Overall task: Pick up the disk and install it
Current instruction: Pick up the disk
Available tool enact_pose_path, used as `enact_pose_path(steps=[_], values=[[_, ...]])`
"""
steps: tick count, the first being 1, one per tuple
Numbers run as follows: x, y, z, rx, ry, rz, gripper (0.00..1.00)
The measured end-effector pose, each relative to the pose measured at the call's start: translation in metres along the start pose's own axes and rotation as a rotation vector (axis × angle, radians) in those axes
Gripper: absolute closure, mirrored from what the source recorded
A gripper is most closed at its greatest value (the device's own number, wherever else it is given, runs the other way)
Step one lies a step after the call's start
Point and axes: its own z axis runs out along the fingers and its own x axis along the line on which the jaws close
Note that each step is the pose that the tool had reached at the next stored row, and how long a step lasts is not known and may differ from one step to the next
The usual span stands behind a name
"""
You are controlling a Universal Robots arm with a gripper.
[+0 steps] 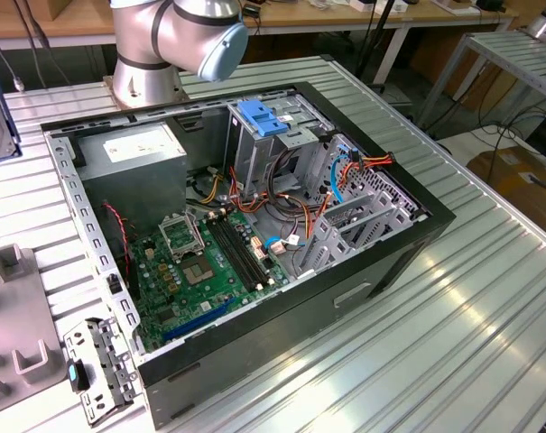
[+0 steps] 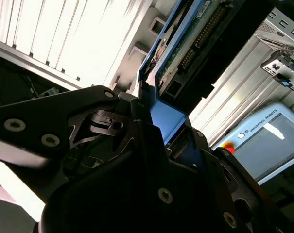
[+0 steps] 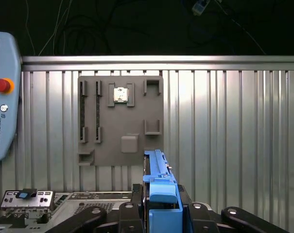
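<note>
One grasp: the black gripper [image 3: 160,213] is clamped on the blue end tab of the disk [image 3: 156,167], a flat dark hard drive in a bright blue plastic carrier. Disk is outside the open black computer case [image 1: 345,298], off its side at the exterior view's left, I think. Likely stiff, dense, shock-sensitive; tab is smooth plastic and may flex, so hold deep, clear of the connector pins [image 2: 200,36].
</note>
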Motion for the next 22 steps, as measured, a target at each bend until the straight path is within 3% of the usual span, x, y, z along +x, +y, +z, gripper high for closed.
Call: enact_pose_path(steps=[3, 5, 10, 22], values=[[-0.0001, -0.0063, 0.0000, 0.0000, 0.0000, 0.000, 0.63], [0.0020, -0.0069, 0.0000, 0.0000, 0.0000, 0.000, 0.63], [0.0190, -0.0103, -0.0001, 0.0001, 0.0001, 0.000, 0.63], [0.0226, -0.0660, 0.0008, -0.0001, 0.0009, 0.000, 0.63]])
